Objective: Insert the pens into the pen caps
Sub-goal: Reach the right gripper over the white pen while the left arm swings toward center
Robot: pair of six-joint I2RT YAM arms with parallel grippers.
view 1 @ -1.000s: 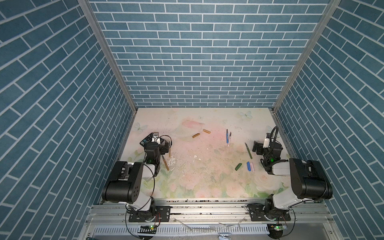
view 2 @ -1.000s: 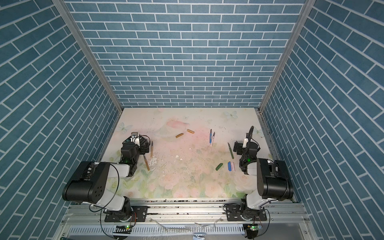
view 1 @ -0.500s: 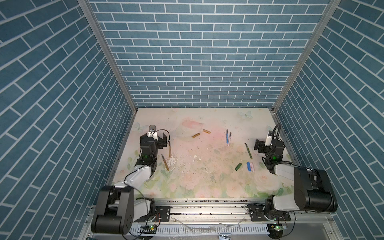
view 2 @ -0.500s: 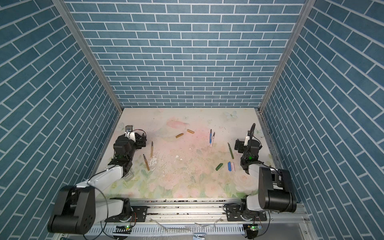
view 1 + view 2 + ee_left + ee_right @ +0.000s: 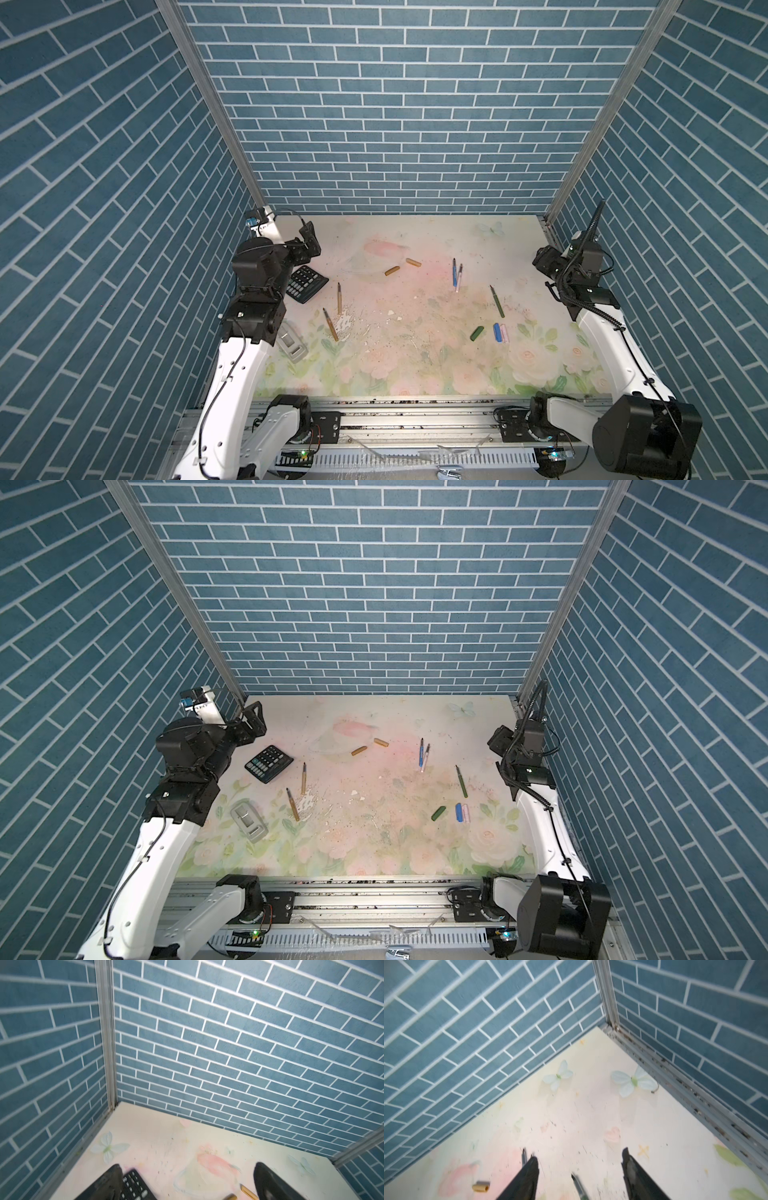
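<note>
Mat (image 5: 415, 232): matt floral print, smooth, gritty w/ dark specks. Walls (image 5: 395, 104): matt blue brick-print, fine-grained txtr. Corner posts (image 5: 215, 104) & near rail (image 5: 415, 415): bare metal, dull silver. Calculator (image 5: 306, 284): black plastic. Arm shells (image 5: 237, 374): white plastic, slight gloss; joints black, matt. Gold caps (image 5: 392, 271): faint sheen. Grey gadget (image 5: 293, 347), near left: pale plastic, matt.

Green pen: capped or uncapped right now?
Uncapped. In both top views the green pen lies flat with its dark tip bare, and the green cap lies apart from it.

no legible text, calculator (image 5: 269, 764) keys unreadable
</note>
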